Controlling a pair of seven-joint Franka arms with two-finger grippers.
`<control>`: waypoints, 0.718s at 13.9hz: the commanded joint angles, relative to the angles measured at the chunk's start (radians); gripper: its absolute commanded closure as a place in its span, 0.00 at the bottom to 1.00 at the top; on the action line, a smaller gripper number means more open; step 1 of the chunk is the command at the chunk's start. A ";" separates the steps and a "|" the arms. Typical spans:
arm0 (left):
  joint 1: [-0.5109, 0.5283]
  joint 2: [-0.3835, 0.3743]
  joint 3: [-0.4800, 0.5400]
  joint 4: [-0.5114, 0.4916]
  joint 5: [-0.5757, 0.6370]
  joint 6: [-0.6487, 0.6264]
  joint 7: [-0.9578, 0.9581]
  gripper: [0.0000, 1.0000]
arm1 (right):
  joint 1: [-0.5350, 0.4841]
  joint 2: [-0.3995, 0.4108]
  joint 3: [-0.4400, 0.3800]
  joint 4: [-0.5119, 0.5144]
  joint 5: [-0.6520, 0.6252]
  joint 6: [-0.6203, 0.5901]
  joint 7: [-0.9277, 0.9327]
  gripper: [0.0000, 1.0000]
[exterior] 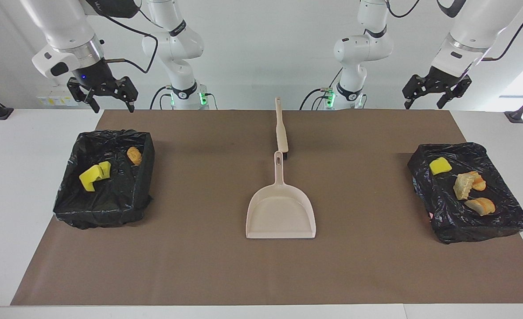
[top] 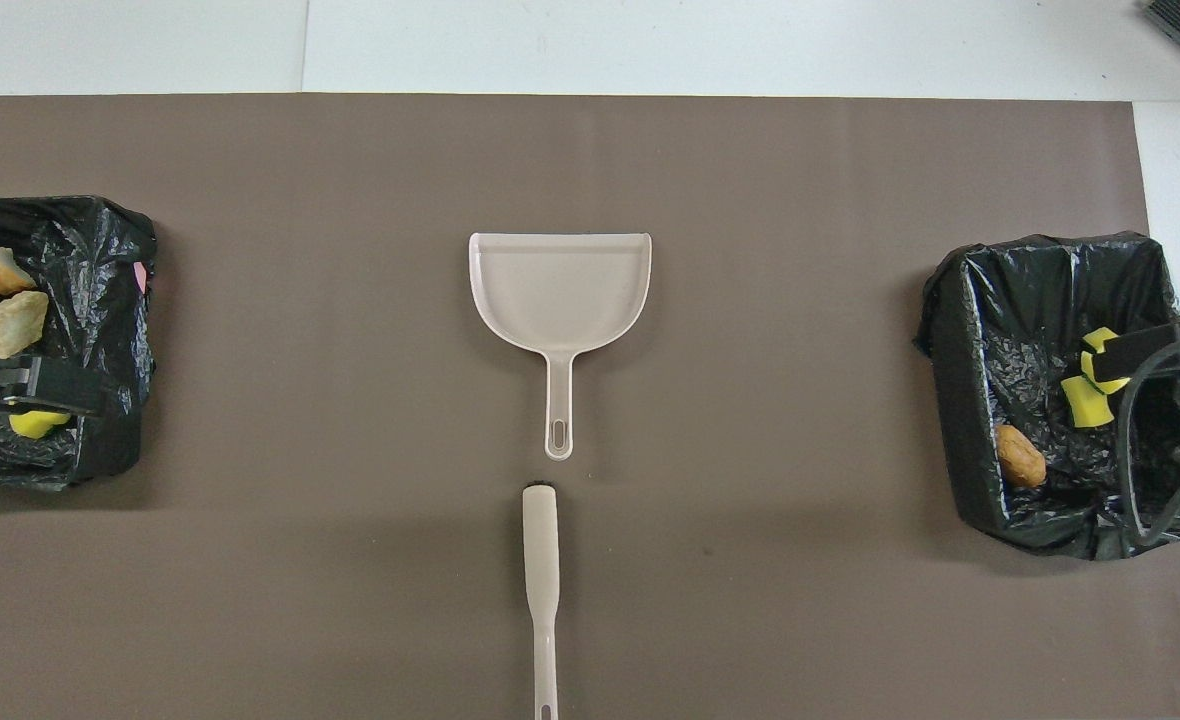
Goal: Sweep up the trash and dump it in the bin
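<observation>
Black-lined bins [exterior: 104, 177] [exterior: 467, 190] at the bench's [exterior: 31, 186] two ends hold all the trash [exterior: 94, 176]: three scraps, four scraps. Dustpan [exterior: 280, 212] and brush [exterior: 281, 130] lie midway, handles along 12–6 (brush at 12, nearer the robots). Left end effector [exterior: 436, 91] and right end effector [exterior: 108, 95]: raised over the bench's robot edge, fully open, empty. Task judged complete.

I run two cameras. The facing one sits high across the table, looking back at both arm bases and taking in the whole brown mat [exterior: 199, 266]. The overhead one sits above the robots' end, aimed steeply down and closer in. Both share the dustpan [exterior: 280, 216] [top: 560, 295] at mat centre, the brush [exterior: 281, 133] [top: 542, 560] nearer the robots, and a bin toward each end, seen half a turn apart.
</observation>
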 commanded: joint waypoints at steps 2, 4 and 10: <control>-0.027 0.001 0.042 0.010 -0.045 0.012 0.011 0.00 | -0.006 -0.017 0.003 -0.021 0.019 0.002 0.020 0.00; -0.149 0.001 0.167 0.015 -0.034 0.017 0.013 0.00 | -0.006 -0.017 0.003 -0.021 0.019 0.002 0.020 0.00; -0.134 0.004 0.173 0.057 -0.040 0.014 0.016 0.00 | -0.006 -0.017 0.003 -0.021 0.019 0.002 0.020 0.00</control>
